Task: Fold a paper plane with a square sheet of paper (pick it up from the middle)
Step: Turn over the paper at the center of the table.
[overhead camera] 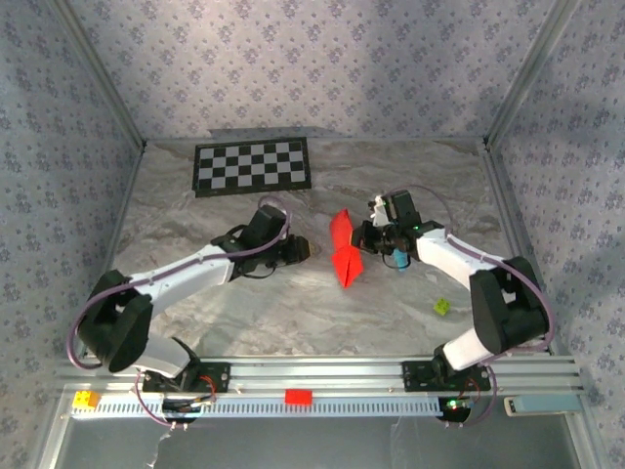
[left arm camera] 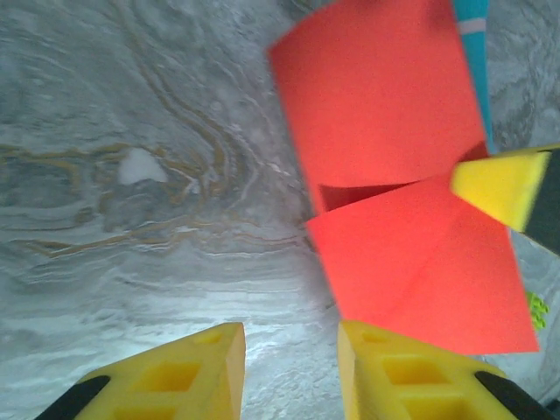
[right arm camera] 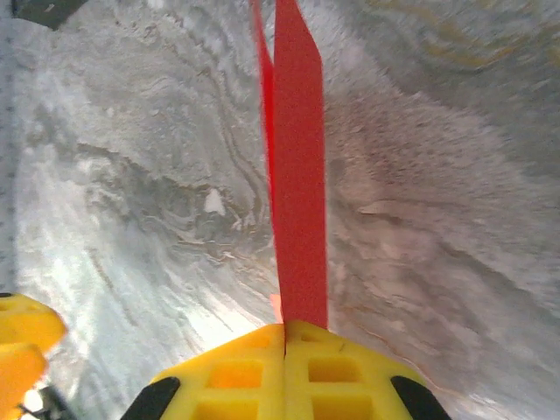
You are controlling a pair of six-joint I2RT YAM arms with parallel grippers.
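The red sheet of paper [overhead camera: 343, 250] is folded into a narrow shape with a point toward the near side, and it is held off the marbled table. My right gripper [overhead camera: 367, 237] is shut on its right side; in the right wrist view the yellow jaws [right arm camera: 284, 328] press together on the paper's edge [right arm camera: 297, 175], which runs straight away from them. My left gripper [overhead camera: 299, 251] sits just left of the paper. Its yellow fingers [left arm camera: 291, 337] stand apart with bare table between them, and the red folds [left arm camera: 411, 254] lie just beyond the right finger.
A checkerboard [overhead camera: 254, 166] lies at the back left. A teal stick [overhead camera: 400, 259] lies by the right gripper, also seen past the paper [left arm camera: 472, 44]. A small green piece [overhead camera: 441, 307] lies near the right arm. A red block [overhead camera: 298, 396] and a yellow block [overhead camera: 86, 399] sit on the front rail.
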